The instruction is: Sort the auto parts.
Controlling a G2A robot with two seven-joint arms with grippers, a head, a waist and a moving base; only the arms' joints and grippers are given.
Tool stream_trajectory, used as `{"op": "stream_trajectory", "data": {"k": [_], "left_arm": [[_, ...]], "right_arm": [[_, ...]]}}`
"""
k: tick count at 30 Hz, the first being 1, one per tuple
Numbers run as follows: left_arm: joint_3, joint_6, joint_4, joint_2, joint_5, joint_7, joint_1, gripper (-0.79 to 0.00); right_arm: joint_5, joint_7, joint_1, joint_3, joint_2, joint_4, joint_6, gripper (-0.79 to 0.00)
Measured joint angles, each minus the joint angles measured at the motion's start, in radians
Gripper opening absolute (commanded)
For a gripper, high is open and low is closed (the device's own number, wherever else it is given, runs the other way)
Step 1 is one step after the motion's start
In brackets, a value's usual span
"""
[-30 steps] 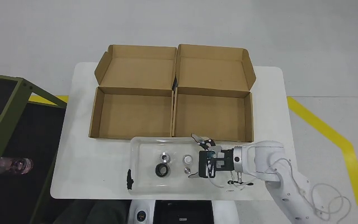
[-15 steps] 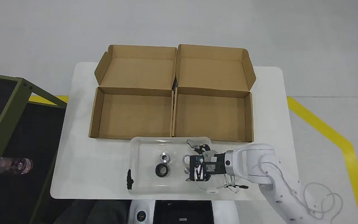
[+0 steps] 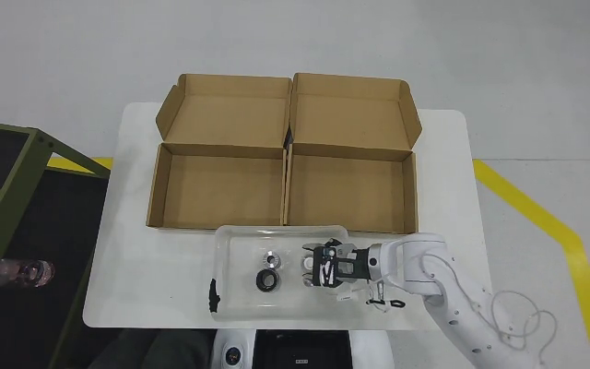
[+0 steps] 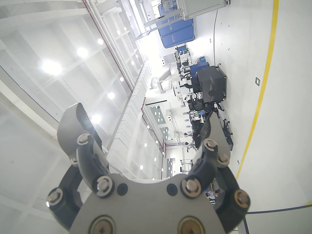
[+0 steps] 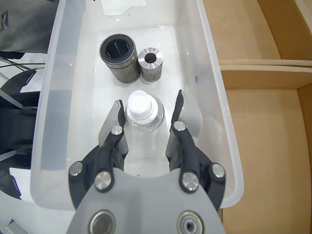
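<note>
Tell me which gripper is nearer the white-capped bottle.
Right. The right gripper is down in the bin, open, straddling the bottle. The left gripper, also open, faces the hall's ceiling instead.

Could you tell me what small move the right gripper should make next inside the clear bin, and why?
Probably close the right gripper on the small white-capped bottle. Its jaws are open and straddle the bottle, which stands upright in the clear bin, apart from the large metal cylinder and the small metal cylinder, so closing should catch only the bottle.
</note>
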Motion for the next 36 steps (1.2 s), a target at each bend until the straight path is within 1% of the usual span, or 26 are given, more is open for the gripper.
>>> {"op": "stream_trajectory", "data": {"k": [1, 2, 3, 4, 5, 12, 20, 22, 27, 32, 36], "left_arm": [[0.0, 0.0, 0.0, 0.0, 0.0, 0.0, 0.0, 0.0], [0.0, 0.0, 0.0, 0.0, 0.0, 0.0, 0.0, 0.0], [0.0, 0.0, 0.0, 0.0, 0.0, 0.0, 0.0, 0.0], [0.0, 0.0, 0.0, 0.0, 0.0, 0.0, 0.0, 0.0], [0.0, 0.0, 0.0, 0.0, 0.0, 0.0, 0.0, 0.0], [0.0, 0.0, 0.0, 0.0, 0.0, 0.0, 0.0, 0.0], [0.0, 0.0, 0.0, 0.0, 0.0, 0.0, 0.0, 0.0], [0.0, 0.0, 0.0, 0.0, 0.0, 0.0, 0.0, 0.0], [0.0, 0.0, 0.0, 0.0, 0.0, 0.0, 0.0, 0.0], [0.0, 0.0, 0.0, 0.0, 0.0, 0.0, 0.0, 0.0], [0.0, 0.0, 0.0, 0.0, 0.0, 0.0, 0.0, 0.0]], "right_arm": [[-0.002, 0.0, 0.002, -0.003, 0.0, 0.003, 0.002, -0.499], [-0.006, 0.0, 0.005, -0.007, 0.0, 0.006, 0.005, -0.557], [-0.009, 0.001, 0.008, -0.009, 0.0, 0.008, 0.006, -0.634], [-0.01, -0.001, 0.01, -0.012, 0.0, 0.01, 0.008, -0.767], [-0.01, -0.004, 0.013, -0.015, 0.0, 0.011, 0.01, -0.785], [0.004, -0.037, 0.02, -0.004, 0.003, 0.001, 0.012, -0.785], [0.033, -0.116, 0.008, 0.037, 0.014, -0.049, -0.02, -0.785], [0.019, -0.138, 0.01, 0.046, 0.016, -0.067, -0.032, -0.785], [-0.009, -0.255, 0.0, 0.059, 0.017, -0.065, -0.031, -0.785], [0.025, -0.412, -0.004, 0.077, 0.013, -0.026, -0.007, -0.785], [0.043, -0.487, 0.002, 0.093, 0.012, -0.006, -0.002, -0.785]]}}
